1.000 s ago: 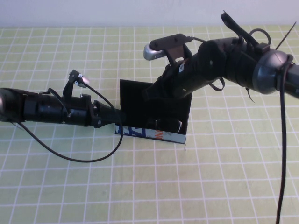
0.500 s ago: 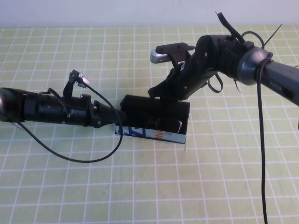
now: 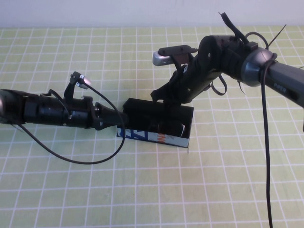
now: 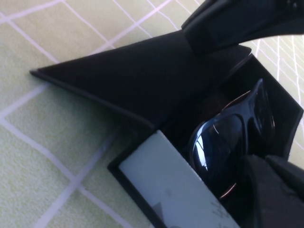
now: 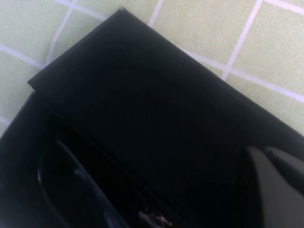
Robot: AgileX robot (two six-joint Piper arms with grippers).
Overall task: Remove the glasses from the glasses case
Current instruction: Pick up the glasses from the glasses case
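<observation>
Black glasses [image 4: 228, 142] lie in the opened glasses case [image 3: 156, 124]; right gripper [image 3: 164, 97] clenched — seemingly on its lid; left gripper [image 3: 121, 124] unclear.

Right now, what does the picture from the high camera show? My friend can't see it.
An open glasses case sits on a green checked table with black glasses still inside. The right gripper, shut, pushes its black lid back from the far side. The left gripper is at the case's left end.

High view: raised, angled down at counter [image 3: 142, 190]. Both wrist views close on open glasses case [image 4: 118, 80] (shared).
</observation>
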